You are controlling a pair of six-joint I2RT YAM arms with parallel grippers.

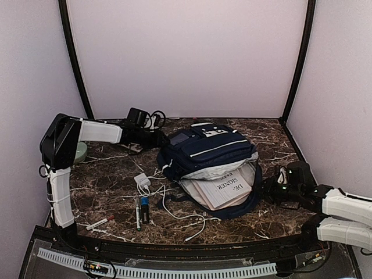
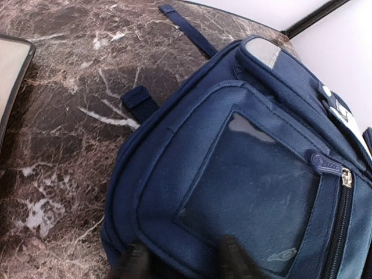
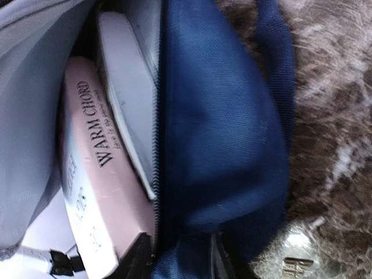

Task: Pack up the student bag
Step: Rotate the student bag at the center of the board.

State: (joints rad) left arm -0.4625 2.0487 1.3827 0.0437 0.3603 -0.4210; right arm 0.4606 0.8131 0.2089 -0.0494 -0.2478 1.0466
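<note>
The student bag (image 1: 209,151) lies on the marble table, navy with white stripes, its main compartment gaping toward the front. Books sit inside: a white one (image 1: 224,190) on top and a pink one (image 3: 99,174) lettered "WARM CHORD". My left gripper (image 1: 158,139) is at the bag's far left corner. Its dark fingers (image 2: 136,264) straddle a ridge of the bag (image 2: 250,174) by the front pocket. My right gripper (image 1: 268,190) is at the open mouth's right side. One finger is inside by the pink book, the other outside, with the bag's blue wall (image 3: 221,145) pinched between them.
A white charger (image 1: 142,181) with a trailing cable lies left of the bag. Two markers (image 1: 141,210) and a red-tipped pen (image 1: 100,222) lie near the front edge. A pale green bowl (image 1: 80,152) stands behind the left arm.
</note>
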